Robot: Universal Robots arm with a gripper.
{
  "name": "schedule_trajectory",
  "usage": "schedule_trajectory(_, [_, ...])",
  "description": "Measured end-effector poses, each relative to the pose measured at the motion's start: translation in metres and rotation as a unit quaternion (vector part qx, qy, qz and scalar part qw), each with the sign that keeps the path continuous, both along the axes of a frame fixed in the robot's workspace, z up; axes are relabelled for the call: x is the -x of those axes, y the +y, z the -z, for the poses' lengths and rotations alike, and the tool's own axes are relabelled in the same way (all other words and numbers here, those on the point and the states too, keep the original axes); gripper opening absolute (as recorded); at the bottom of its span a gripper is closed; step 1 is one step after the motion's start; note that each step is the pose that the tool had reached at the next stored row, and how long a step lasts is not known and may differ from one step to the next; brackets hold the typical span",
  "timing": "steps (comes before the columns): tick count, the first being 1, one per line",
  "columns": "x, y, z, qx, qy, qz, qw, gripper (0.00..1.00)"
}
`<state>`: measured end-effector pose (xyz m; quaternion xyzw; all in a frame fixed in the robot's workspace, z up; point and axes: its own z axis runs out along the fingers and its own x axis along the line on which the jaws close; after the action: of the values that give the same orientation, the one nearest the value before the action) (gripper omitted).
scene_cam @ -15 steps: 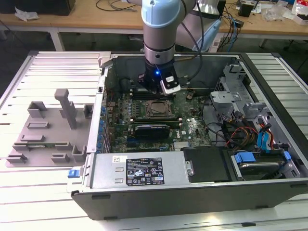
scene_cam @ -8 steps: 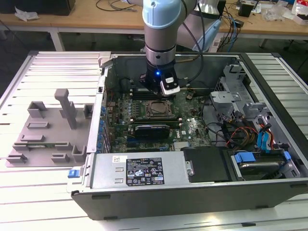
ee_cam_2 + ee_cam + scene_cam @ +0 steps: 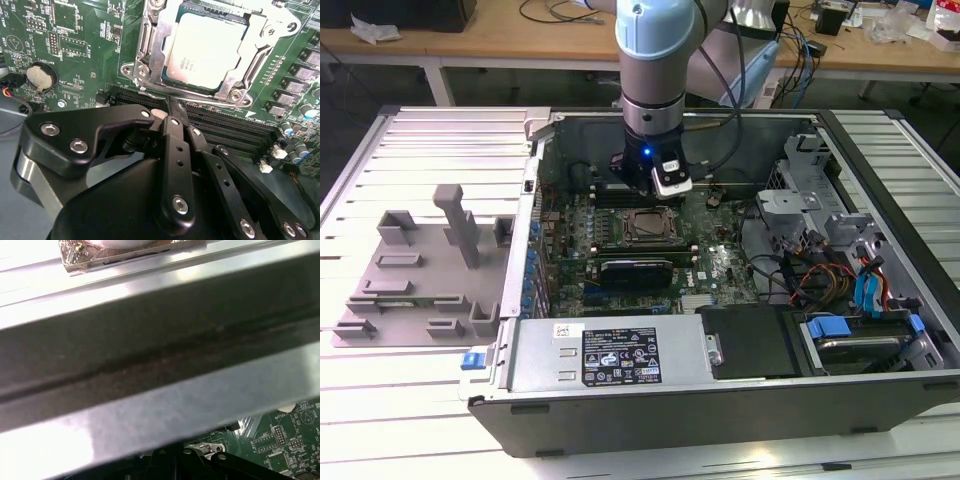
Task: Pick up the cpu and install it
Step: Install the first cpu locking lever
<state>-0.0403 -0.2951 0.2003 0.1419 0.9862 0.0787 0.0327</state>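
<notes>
Looking first at the cpu, we see it lying flat inside the socket, with the socket's metal frame around it and its pale silver top uncovered. There is one cpu, and nothing rests on it. Between the socket and the gripper runs a group of long dark memory slots; we cannot count them with certainty. The fingers of the gripper are drawn together and hold nothing. Their tip hangs over the slots, near the edge of the frame but apart from the cpu. One round coin battery sits on the green motherboard, well apart from the socket.

In the first wrist view a grey metal bar crosses in front of the camera and hides most of the board.

In the exterior view the single arm comes down from the upper middle of the frame into the open computer case, and its wrist covers the part of the board behind the socket. The case holds the motherboard in its middle, one metal power supply box with a label in the lower middle, and a drive cage with coloured cables at the exterior view's right. Outside the case, at the exterior view's left, one grey fixture plate with upright blocks lies on the slatted table.
</notes>
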Motion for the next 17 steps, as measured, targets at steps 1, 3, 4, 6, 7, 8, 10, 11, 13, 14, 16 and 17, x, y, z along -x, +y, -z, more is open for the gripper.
schedule_trajectory(1, [0.0000, 0.0000, 0.0006, 0.0008, 0.0001, 0.001, 1.0000, 0.11])
schedule_trajectory(3, [0.0001, -0.0001, 0.0008, 0.0016, 0.0002, 0.001, 1.0000, 0.11])
schedule_trajectory(4, [0.0001, -0.0001, 0.0008, 0.0015, 0.0002, 0.001, 1.0000, 0.11])
schedule_trajectory(6, [0.0000, 0.0000, 0.0009, 0.0015, 0.0001, 0.001, 1.0000, 0.11])
schedule_trajectory(7, [0.0000, 0.0000, 0.0009, 0.0014, 0.0001, 0.001, 1.0000, 0.11])
schedule_trajectory(8, [0.0000, 0.0000, 0.0004, 0.0013, 0.0000, 0.001, 1.0000, 0.11])
schedule_trajectory(10, [0.0000, 0.0000, -0.0053, 0.0013, 0.0001, 0.001, 1.0000, 0.11])
schedule_trajectory(11, [0.0000, 0.0000, -0.0072, 0.0014, 0.0001, 0.001, 1.0000, 0.11])
schedule_trajectory(13, [0.0001, 0.0009, -0.0079, 0.0014, -0.0006, 0.001, 1.0000, 0.11])
schedule_trajectory(14, [0.0002, 0.0020, -0.0079, 0.0014, -0.0008, 0.001, 1.0000, 0.11])
schedule_trajectory(16, [0.0020, 0.0036, -0.0077, 0.0025, -0.0023, 0.001, 1.0000, 0.11])
schedule_trajectory(17, [0.0023, 0.0035, -0.0074, 0.0029, -0.0032, 0.001, 1.0000, 0.11])
